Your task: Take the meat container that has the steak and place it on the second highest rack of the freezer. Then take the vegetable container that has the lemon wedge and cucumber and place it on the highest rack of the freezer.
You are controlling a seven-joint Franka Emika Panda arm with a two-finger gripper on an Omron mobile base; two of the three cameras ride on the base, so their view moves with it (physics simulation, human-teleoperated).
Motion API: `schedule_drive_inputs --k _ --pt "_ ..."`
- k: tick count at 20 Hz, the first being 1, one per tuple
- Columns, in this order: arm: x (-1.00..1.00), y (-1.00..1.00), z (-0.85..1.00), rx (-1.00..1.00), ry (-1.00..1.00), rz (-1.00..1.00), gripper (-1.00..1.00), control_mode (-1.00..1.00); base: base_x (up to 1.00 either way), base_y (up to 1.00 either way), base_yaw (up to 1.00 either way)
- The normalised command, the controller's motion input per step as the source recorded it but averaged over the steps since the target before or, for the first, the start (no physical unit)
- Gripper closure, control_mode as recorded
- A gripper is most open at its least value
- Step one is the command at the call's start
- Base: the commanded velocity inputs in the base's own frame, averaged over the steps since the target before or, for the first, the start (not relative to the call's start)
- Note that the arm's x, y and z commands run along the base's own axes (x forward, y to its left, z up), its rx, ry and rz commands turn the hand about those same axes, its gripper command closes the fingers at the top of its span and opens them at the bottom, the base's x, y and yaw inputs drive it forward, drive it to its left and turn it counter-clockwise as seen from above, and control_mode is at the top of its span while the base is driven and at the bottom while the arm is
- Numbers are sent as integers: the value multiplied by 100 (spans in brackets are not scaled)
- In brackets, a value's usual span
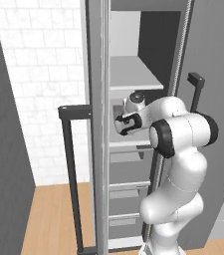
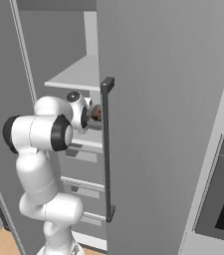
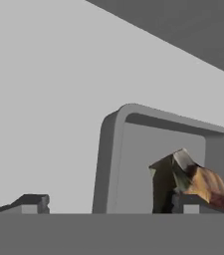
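Note:
Inside the freezer (image 2: 158, 99), a grey meat container (image 3: 114, 159) rests flat on the second highest rack (image 1: 128, 145), with the reddish-brown steak (image 3: 203, 182) in its near corner. My gripper (image 3: 112, 204) is open just above the container; its left wall lies between my fingertips (image 3: 34, 202) and nothing is gripped. The right tip sits in front of the steak. From the right base view, the steak (image 2: 96, 113) peeks out beside my hand (image 2: 82, 112). The highest rack (image 1: 133, 74) above is bare. The vegetable container is out of view.
The freezer's open door with a dark bar handle (image 1: 69, 174) stands to the left of the arm. A second dark bar handle (image 2: 107, 149) runs down the grey panel on the right. Lower shelves and drawers (image 1: 126, 199) lie beneath my hand. An oven (image 2: 223, 199) is at far right.

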Motion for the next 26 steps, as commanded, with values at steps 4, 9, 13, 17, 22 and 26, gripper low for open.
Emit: schedule_drive_inputs --k 4,9,13,17,22,26 --pt "-36 -3 23 0 1 0 -100 -100 0 0 0" --pt "-38 -2 0 0 0 0 -100 -100 0 0 0" --pt "-61 -1 4 0 1 0 -100 -100 0 0 0" --pt "-86 0 22 0 1 0 -100 -100 0 0 0" --pt "-90 -6 31 0 9 0 -100 -100 0 0 0" --pt "-55 -2 54 0 20 0 -100 -100 0 0 0"
